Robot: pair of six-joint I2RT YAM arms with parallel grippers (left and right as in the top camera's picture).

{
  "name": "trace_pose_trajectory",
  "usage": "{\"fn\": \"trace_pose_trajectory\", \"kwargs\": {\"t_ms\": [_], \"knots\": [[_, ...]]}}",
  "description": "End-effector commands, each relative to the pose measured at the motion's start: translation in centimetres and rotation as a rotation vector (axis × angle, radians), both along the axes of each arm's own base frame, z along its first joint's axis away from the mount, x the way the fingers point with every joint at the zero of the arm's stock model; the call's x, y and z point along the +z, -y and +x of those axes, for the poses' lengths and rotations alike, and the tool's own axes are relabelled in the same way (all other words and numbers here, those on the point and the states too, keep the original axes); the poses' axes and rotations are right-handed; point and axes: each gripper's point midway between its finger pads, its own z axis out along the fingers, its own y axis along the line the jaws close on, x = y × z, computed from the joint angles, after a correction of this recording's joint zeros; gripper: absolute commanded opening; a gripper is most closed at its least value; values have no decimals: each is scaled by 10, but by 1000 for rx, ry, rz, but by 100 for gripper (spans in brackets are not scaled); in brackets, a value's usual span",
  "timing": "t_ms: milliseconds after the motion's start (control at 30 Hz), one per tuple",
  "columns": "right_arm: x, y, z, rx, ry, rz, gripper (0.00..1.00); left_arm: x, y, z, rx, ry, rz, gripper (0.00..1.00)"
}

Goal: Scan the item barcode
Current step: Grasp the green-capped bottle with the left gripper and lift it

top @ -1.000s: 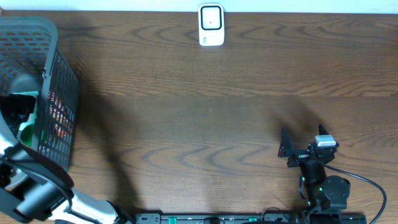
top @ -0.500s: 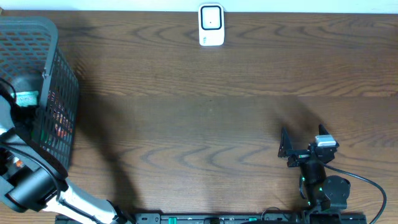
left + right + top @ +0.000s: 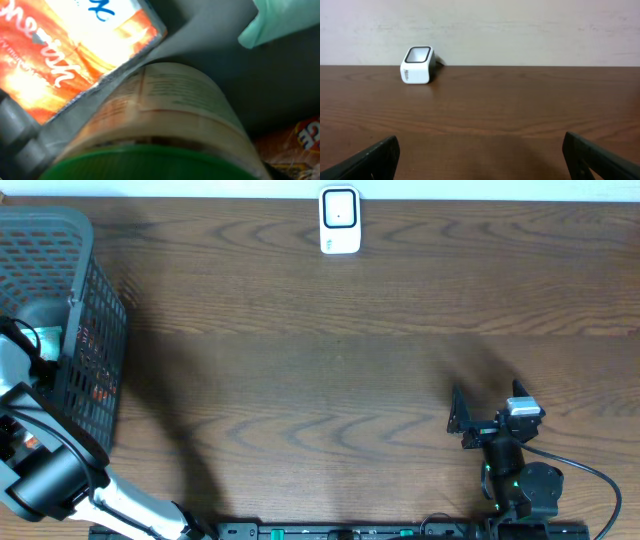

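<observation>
My left arm reaches down into the black mesh basket at the table's left edge. In the left wrist view a jar with a beige label and a green lid fills the frame, very close to the camera, and my own fingers do not show. The jar lies among an orange packet and a mint-green thing. No barcode is readable. The white scanner stands at the far edge, also in the right wrist view as the scanner. My right gripper rests open and empty, pointing at it.
Another orange-red packet lies at the jar's right in the basket. The right arm's base and cables sit at the near edge. Wooden table stretches between basket and scanner.
My left arm has pushed further into the basket and onto the jar. The right arm has not moved.
</observation>
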Motion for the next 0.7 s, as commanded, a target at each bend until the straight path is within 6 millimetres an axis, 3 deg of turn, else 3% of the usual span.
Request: {"fn": "trace_pose_trajectory", "kwargs": {"t_ms": [0, 167, 333, 500, 667], "knots": [[-1, 2, 0, -9, -4, 10, 99, 2, -6, 1, -9, -3, 11, 63], [-1, 2, 0, -8, -4, 10, 99, 27, -15, 9, -26, 42, 53, 59], [-1, 2, 0, -9, -4, 10, 99, 74, -19, 19, -28, 140, 123, 59], [-1, 2, 0, -9, -4, 10, 99, 148, -9, 38, -69, 365, 180, 59], [-1, 2, 0, -8, -4, 10, 99, 238, 20, 49, -136, 656, 236, 59]]}}
